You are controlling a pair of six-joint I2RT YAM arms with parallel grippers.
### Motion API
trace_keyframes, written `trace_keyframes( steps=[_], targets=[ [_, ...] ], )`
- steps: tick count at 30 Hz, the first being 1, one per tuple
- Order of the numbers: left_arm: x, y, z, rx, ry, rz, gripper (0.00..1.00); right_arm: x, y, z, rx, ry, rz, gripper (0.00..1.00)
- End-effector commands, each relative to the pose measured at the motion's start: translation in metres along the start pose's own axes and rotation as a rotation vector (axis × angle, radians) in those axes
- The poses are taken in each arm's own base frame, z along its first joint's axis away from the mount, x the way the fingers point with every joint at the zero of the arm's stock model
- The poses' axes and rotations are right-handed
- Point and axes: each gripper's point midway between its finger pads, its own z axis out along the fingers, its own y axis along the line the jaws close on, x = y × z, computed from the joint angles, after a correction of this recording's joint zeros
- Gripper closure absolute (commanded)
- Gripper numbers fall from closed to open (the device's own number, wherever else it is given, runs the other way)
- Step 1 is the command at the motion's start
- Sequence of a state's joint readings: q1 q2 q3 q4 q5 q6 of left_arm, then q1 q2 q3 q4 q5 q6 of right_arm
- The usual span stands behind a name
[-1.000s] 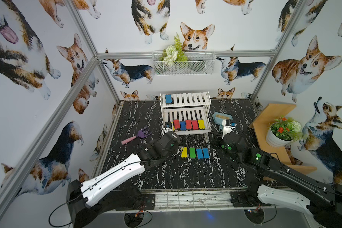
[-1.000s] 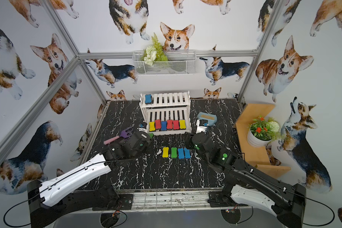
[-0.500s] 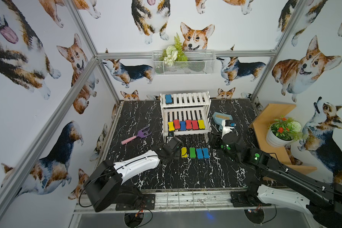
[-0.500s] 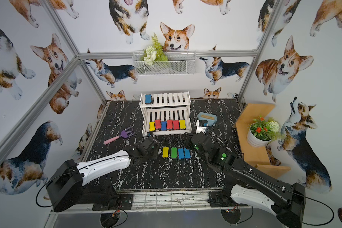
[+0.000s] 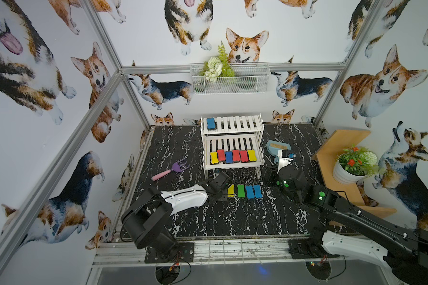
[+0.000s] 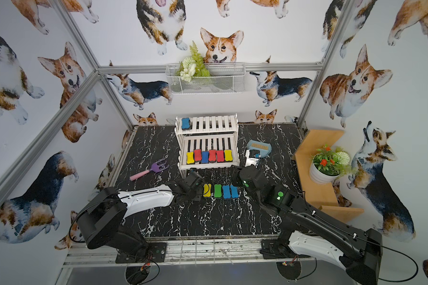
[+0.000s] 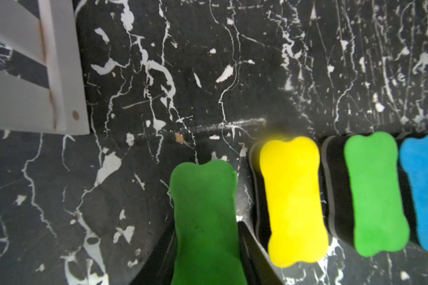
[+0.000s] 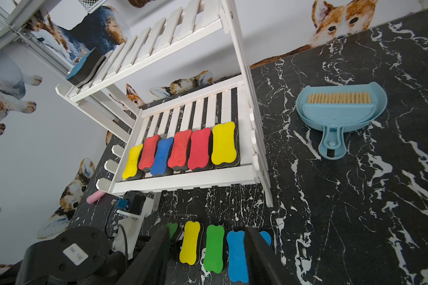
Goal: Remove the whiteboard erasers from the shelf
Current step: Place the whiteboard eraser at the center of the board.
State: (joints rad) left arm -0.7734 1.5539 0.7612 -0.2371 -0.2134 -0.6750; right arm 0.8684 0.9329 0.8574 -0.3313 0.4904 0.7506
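L gripper (image 7: 205,249) is clamped on a green-topped, bone-shaped foam whiteboard eraser (image 7: 203,197). Its fingers pinch the long sides, so the block's long axis runs out along the fingers, approx the 12–6 line in both top views. The block hangs low over the black marble-print tabletop (image 5: 232,222); can't tell if it touches. Key relation: the held block sits just beside the yellow-topped eraser (image 7: 292,197), at its 9 o'clock. That yellow one ends the row of four erasers (image 5: 245,191) lying on the tabletop. The held block is parallel to them w/ a slim gap, so set-down likely needs only a straight drop and release. R gripper (image 8: 208,232) is spread and empty, near that row's 3 o'clock end. On the white slatted two-tier shelf (image 5: 232,164) there are six lower-tier erasers (image 5: 235,156). One blue-topped eraser (image 5: 210,123) lies at the upper tier's 9 o'clock end, nearer the L arm.
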Motion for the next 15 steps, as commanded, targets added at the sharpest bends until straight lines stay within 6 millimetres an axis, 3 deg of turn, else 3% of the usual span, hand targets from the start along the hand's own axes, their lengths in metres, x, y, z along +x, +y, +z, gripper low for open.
trace_keyframes(
  steps=[1,6,9,12,15],
  targets=[
    [-0.001,-0.001,0.000,-0.001,0.005,0.005,0.57,-0.008,0.005,-0.001,-0.012,-0.026,0.019,0.46],
    [-0.003,-0.001,-0.008,-0.001,-0.003,0.003,0.45,-0.009,0.005,-0.001,-0.014,-0.030,0.026,0.45],
    [-0.003,0.000,-0.016,0.000,-0.005,0.004,0.43,-0.010,0.005,-0.002,-0.015,-0.032,0.026,0.45],
    [-0.008,0.000,-0.036,0.017,-0.028,0.003,0.43,-0.011,0.007,-0.002,-0.022,-0.034,0.029,0.44],
    [-0.027,-0.010,-0.073,0.095,-0.090,-0.009,0.42,-0.012,0.009,-0.003,-0.028,-0.034,0.027,0.44]
  ],
)
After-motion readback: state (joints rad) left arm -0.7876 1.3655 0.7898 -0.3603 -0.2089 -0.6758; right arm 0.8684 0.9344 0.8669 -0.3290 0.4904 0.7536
